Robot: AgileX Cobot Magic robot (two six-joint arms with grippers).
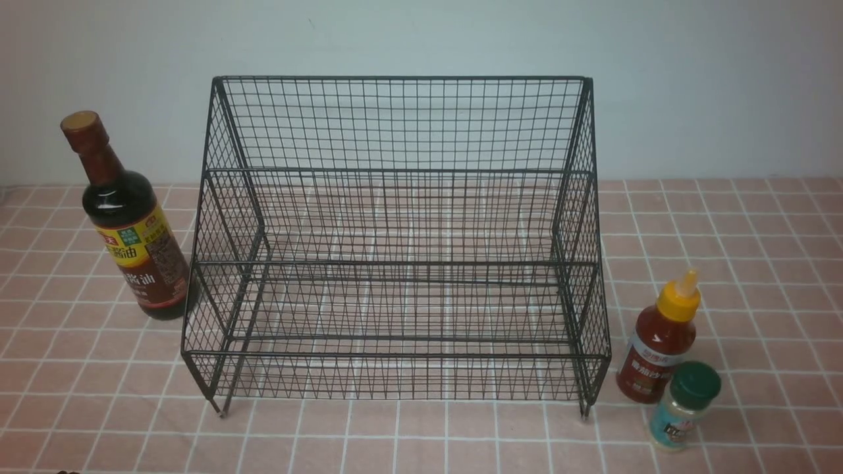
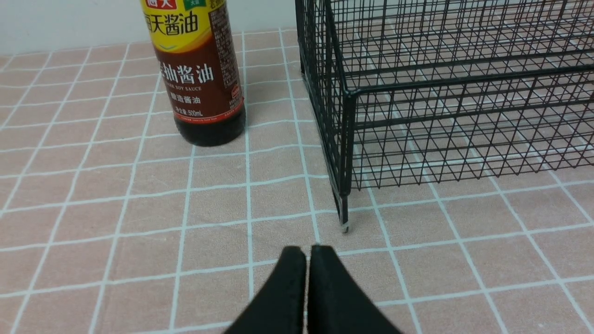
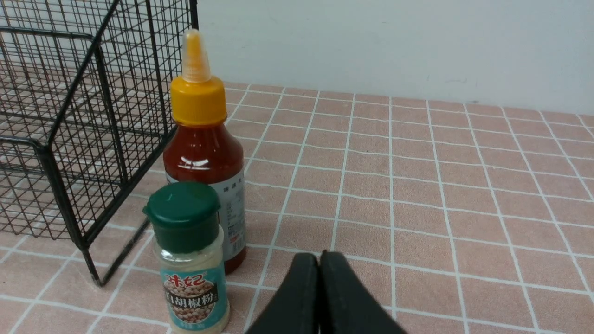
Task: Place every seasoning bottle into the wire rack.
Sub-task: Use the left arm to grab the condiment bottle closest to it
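Front view: the wire rack (image 1: 402,78) is seen empty at the middle of the bench (image 1: 757,250); the soy-sauce bottle (image 1: 135,243) stands just beside its left side, the red squeeze bottle (image 1: 658,349) and shaker (image 1: 681,408) near the right front corner. Left wrist view: the left claw (image 2: 307,253), pressed together, should be spread before the soy-sauce bottle is approached. Right wrist view: the right claw (image 3: 319,260), also pressed together, is best opened for the nearer shaker

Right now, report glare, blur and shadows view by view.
Front view: even soft light, no harsh shadows, image slightly soft. Left wrist view: print on the tall dark soy-sauce bottle with yellow label reads crisp, black left gripper looks soft. Right wrist view: white glare spots on the small red squeeze bottle with yellow nozzle.
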